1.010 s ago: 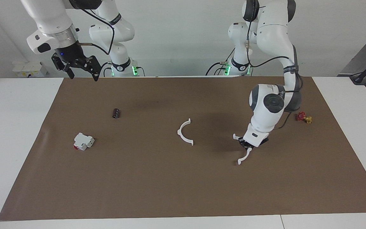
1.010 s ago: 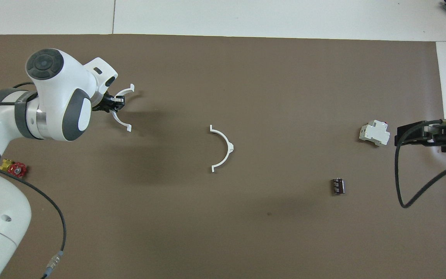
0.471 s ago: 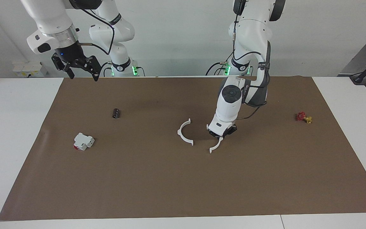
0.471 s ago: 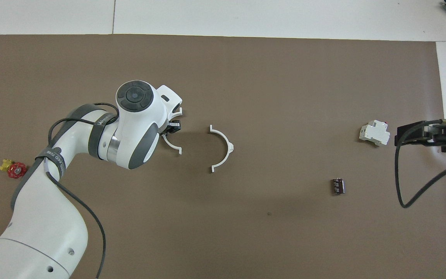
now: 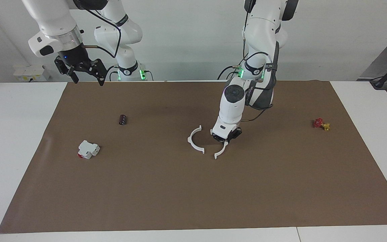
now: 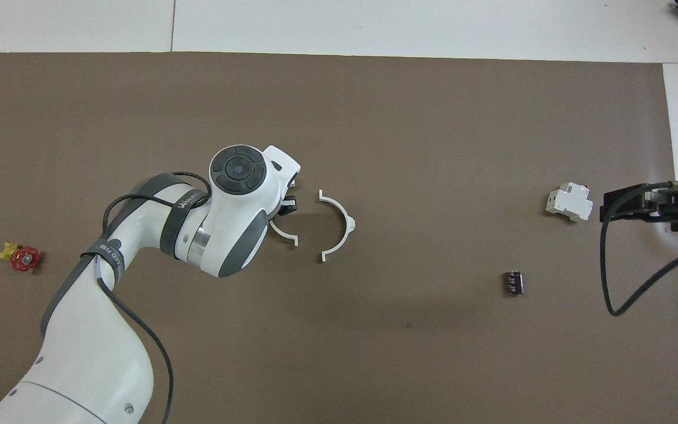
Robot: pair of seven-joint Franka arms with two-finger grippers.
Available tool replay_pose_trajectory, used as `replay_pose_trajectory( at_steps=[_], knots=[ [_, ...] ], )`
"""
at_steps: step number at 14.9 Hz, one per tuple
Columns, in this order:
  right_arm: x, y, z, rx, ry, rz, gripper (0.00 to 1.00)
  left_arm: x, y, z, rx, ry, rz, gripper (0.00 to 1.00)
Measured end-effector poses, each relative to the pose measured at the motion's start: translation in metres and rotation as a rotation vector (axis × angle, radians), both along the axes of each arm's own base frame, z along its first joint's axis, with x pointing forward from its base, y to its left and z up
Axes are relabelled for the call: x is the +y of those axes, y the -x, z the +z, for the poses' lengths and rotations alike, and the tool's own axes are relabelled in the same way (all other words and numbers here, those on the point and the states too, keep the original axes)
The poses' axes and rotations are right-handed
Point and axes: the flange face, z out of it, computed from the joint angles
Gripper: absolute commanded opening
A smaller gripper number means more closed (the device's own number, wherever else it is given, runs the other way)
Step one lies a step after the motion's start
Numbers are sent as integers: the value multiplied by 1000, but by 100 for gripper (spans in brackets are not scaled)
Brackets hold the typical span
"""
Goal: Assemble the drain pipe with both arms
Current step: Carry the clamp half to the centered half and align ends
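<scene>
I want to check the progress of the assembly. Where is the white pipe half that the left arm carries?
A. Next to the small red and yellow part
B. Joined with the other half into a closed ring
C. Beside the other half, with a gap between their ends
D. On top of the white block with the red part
C: the left tool holds one pipe half beside the lying half, and their ends do not meet.

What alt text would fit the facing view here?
The left gripper holds one white pipe half beside the other half, lying mid-mat with a gap between them. The right gripper waits open, raised over the mat's corner.
</scene>
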Motion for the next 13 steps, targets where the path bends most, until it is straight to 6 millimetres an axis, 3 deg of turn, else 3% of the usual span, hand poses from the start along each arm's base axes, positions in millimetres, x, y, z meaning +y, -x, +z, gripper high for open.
replay_pose_trajectory(
  at_steps=[3,13],
  knots=[
    [0,0,0,0,0,0,100,-12,7,-1,-9,7,-17,0],
    [0,0,0,0,0,0,100,-26,20,-7,-7,6,-47,0]
  ],
)
